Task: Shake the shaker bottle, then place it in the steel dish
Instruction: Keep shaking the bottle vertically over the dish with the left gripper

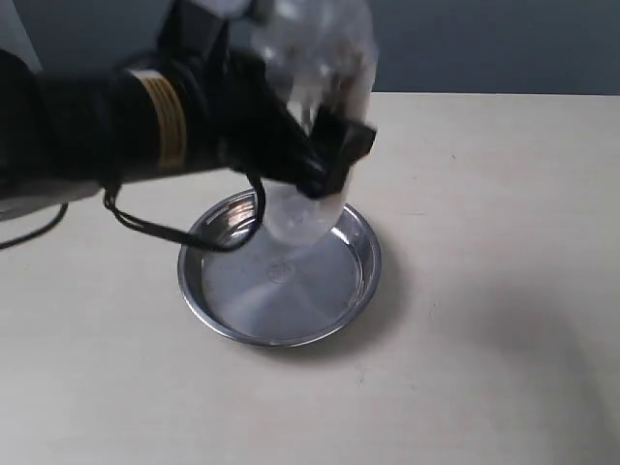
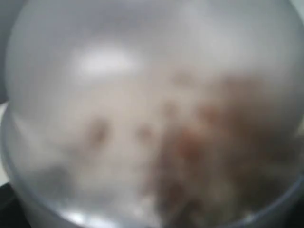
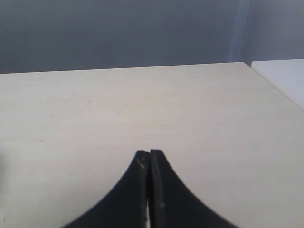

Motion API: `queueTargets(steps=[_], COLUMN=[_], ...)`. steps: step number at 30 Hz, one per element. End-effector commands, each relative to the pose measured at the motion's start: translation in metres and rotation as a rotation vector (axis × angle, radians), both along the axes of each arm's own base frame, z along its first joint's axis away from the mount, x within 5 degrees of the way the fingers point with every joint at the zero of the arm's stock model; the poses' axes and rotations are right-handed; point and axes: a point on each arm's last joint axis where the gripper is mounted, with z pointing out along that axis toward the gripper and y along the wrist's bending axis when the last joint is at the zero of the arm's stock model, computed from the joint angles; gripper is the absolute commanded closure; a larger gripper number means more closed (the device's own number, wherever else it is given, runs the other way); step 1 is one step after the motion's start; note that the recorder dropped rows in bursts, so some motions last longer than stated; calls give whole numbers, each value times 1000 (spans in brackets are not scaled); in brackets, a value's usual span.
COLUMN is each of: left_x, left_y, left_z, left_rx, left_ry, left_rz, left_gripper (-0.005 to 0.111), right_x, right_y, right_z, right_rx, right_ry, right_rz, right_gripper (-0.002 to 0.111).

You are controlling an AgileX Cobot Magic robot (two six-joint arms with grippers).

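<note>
The shaker bottle (image 1: 318, 73), frosted clear plastic and blurred, hangs in the air above the steel dish (image 1: 365, 281). My left gripper (image 1: 329, 160) is shut on its middle, reaching in from the left. In the left wrist view the shaker bottle (image 2: 152, 118) fills the whole picture, with brownish bits inside, and it hides the fingers. The dish is round and shiny, lies on the table and holds nothing. My right gripper (image 3: 149, 154) is shut on nothing over bare table and does not show in the exterior view.
The pale wooden table (image 1: 484, 291) stretches to the right of the dish. A black cable (image 1: 145, 225) loops down from the left arm over the dish's rim. A white surface (image 3: 285, 76) adjoins the table's far corner in the right wrist view.
</note>
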Motion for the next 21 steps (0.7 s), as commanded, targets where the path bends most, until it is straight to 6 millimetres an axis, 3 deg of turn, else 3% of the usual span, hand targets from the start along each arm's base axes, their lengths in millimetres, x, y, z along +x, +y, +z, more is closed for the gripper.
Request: queueTargets(steps=[1,2,3,5,6,7,8,9,10,11,12,13,14,15,18,19,20,21], left_x=[-18,-18,-16,-8,-4,-3,-3,-6,-15,-20,-19,-15,-7,-5,-23,-19,-12,-6], left_y=[6,9,10,6,3,2,2,2,4,9,13,11,4,1,7,6,4,0], left_z=[81,85,76,24,-12,-23,-20,3,56,83,79,51,-2,-16,77,63,33,-11], left_rx=[-123,-131,-117,-33,25,47,42,-10,-74,-110,-133,-98,-23,-7,-128,-118,-67,7], left_ry=[-297,-289,-228,-43,60,86,74,-3,-219,-306,-235,-117,40,69,-286,-205,-100,27], left_rz=[-81,-59,-23,20,28,28,23,-2,-72,-74,-21,13,25,15,-81,-45,-20,-5], left_gripper=[106,106,106,106,106,106,106,106,106,106,106,106,106,106,106,106,106,106], right_x=[0,0,0,0,0,0,0,0,0,0,0,0,0,0,0,0,0,0], right_y=[0,0,0,0,0,0,0,0,0,0,0,0,0,0,0,0,0,0], right_z=[1,1,1,1,1,1,1,1,1,1,1,1,1,1,1,1,1,1], right_rx=[-3,-3,-3,-3,-3,-3,-3,-3,-3,-3,-3,-3,-3,-3,-3,-3,-3,-3], right_ry=[-16,-16,-16,-16,-16,-16,-16,-16,-16,-16,-16,-16,-16,-16,-16,-16,-16,-16], right_rz=[-4,-4,-4,-4,-4,-4,-4,-4,-4,-4,-4,-4,-4,-4,-4,-4,-4,-4], right_gripper=[109,109,109,109,109,109,109,109,109,109,109,109,109,109,109,109,109,109])
